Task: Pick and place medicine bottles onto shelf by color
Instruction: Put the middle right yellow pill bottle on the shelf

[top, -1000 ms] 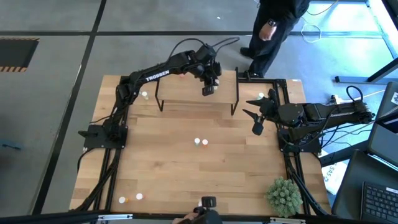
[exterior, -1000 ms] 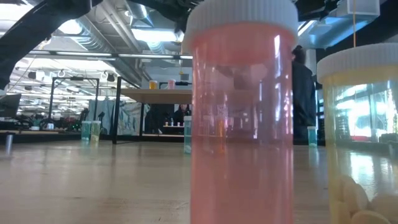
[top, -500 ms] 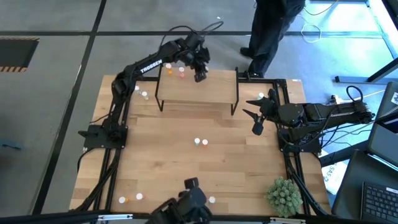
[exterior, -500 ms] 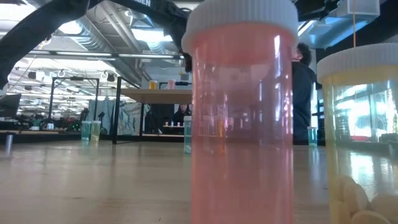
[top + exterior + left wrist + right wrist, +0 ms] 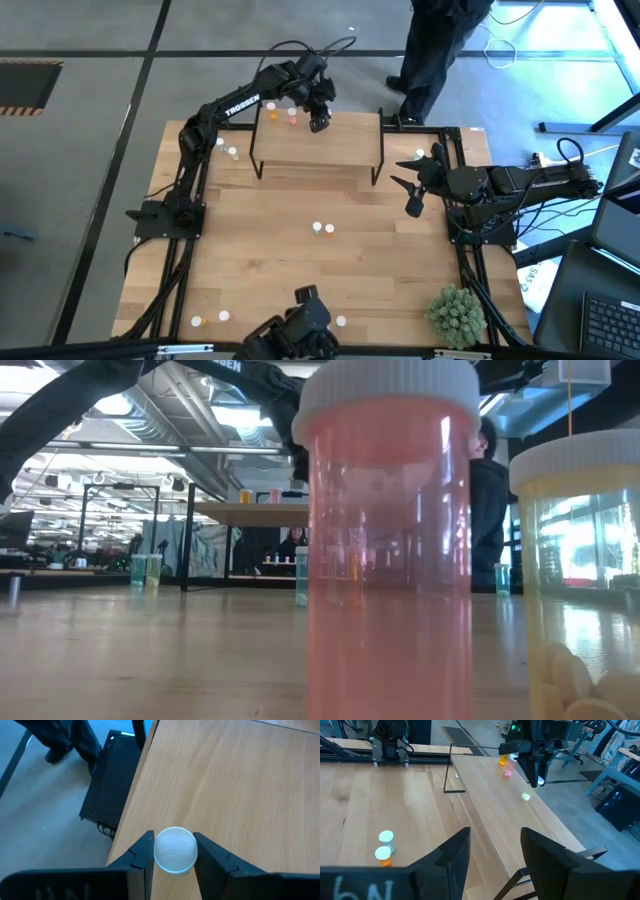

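High view shows the left gripper (image 5: 319, 123) over the shelf (image 5: 345, 143) near its far edge, at about twelve o'clock on the table (image 5: 280, 260); the left wrist view shows its fingers (image 5: 142, 857) clamped on a white-capped bottle (image 5: 175, 849) above the shelf board. Two more bottles, one orange (image 5: 273, 114) and one pink (image 5: 292, 113), stand on the shelf just at nine o'clock of that gripper. The right gripper (image 5: 411, 183) waits at three o'clock, fingers apart and holding nothing. Loose bottles are scattered about: a pair (image 5: 322, 228) at the table's centre, two (image 5: 209, 318) toward seven o'clock, two (image 5: 231, 152) at ten o'clock beside the left arm. A spiky green plant ball (image 5: 459, 314) sits at five o'clock. In the low view a pink bottle (image 5: 388, 540) and a yellow one (image 5: 580, 575) fill the foreground, blocking part of the table behind. A person (image 5: 445, 40) in dark clothes stands beyond the far edge at one o'clock.
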Controlling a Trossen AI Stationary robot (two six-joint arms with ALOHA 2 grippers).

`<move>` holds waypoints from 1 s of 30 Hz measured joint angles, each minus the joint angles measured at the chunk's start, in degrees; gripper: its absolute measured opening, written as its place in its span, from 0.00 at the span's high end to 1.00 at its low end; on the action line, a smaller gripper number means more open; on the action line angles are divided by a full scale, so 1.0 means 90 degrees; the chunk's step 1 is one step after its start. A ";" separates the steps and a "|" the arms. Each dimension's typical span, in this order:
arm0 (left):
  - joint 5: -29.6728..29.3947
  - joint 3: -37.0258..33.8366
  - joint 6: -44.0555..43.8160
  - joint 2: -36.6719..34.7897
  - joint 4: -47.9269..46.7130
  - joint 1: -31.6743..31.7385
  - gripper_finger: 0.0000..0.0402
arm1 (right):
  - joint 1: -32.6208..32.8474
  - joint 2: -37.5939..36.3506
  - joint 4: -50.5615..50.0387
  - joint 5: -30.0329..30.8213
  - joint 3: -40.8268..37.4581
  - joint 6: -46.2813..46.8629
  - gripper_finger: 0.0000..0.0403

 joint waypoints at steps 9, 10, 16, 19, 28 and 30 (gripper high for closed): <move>0.0005 0.0000 -0.0006 0.0002 0.0104 -0.0006 0.76 | 0.0001 0.0000 0.0002 -0.0010 0.0000 0.0039 0.56; 0.0005 0.0000 -0.0006 0.0002 0.0104 -0.0020 0.76 | 0.0001 0.0000 0.0000 -0.0010 0.0000 0.0037 0.56; 0.0005 0.0000 -0.0009 0.0002 0.0097 -0.0077 0.76 | 0.0001 0.0000 0.0002 -0.0010 0.0000 0.0038 0.56; 0.0006 0.0000 -0.0010 0.0004 0.0058 -0.0091 0.76 | 0.0001 0.0000 0.0002 -0.0011 0.0000 0.0029 0.56; -0.0137 0.0000 -0.0013 0.0029 0.0004 -0.0128 0.76 | 0.0001 0.0000 0.0002 -0.0010 0.0000 0.0024 0.56; -0.0141 0.0000 -0.0019 0.0028 -0.0050 -0.0151 0.76 | 0.0001 0.0000 0.0002 -0.0012 0.0000 0.0024 0.56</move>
